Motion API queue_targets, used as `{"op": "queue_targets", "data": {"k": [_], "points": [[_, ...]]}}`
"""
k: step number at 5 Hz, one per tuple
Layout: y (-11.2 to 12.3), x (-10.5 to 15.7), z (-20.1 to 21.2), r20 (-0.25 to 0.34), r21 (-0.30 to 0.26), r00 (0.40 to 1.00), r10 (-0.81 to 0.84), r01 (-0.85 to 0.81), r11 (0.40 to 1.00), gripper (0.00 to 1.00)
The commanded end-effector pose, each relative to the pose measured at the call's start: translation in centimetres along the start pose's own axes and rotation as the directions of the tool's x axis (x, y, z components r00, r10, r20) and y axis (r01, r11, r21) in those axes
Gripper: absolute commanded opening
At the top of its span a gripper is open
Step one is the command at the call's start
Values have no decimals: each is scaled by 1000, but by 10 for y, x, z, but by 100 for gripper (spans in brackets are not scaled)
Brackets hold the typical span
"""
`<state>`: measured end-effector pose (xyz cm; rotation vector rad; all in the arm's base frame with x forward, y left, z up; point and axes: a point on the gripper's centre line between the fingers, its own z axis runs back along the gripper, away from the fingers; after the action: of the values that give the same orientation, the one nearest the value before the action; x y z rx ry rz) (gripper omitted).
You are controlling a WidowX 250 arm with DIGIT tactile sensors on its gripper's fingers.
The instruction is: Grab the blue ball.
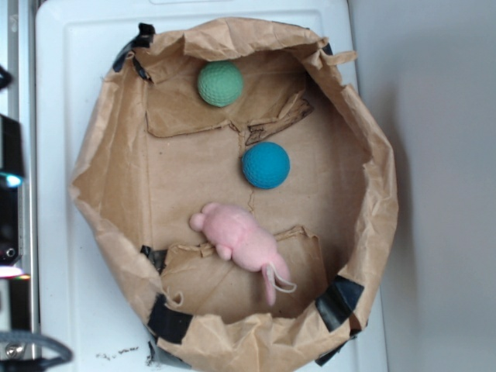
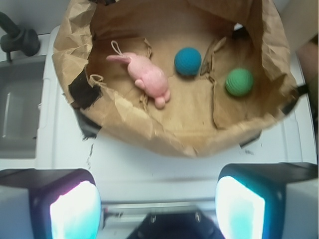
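A white, smooth plastic tabletop with rounded corners and a shallow raised border carries everything here. Sitting directly on it is one thing: a crumpled brown paper bag rolled down into a wide, open-topped bowl shape, patched at several spots around its rim with black tape. The bag covers most of the white surface, leaving a bare strip along one long side and a narrower one opposite. Just beside the bag's taped lower corner, a few small dark specks mark the white top.
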<state>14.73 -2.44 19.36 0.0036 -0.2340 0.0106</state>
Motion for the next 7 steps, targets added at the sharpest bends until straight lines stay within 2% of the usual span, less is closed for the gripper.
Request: {"op": "queue_targets", "data": {"k": [1,2,4,6,7], "points": [[12,19,-2,24,55,997,68,-69,996,100],[15,41,-3,3,52,987,160,-160,986,100],[14,81,-29,-28,53,974,226,-224,973,100],[9,121,-71,-21,70,971,240,-238,969,100],[9,121,-71,-21,70,971,240,-238,969,100]]}}
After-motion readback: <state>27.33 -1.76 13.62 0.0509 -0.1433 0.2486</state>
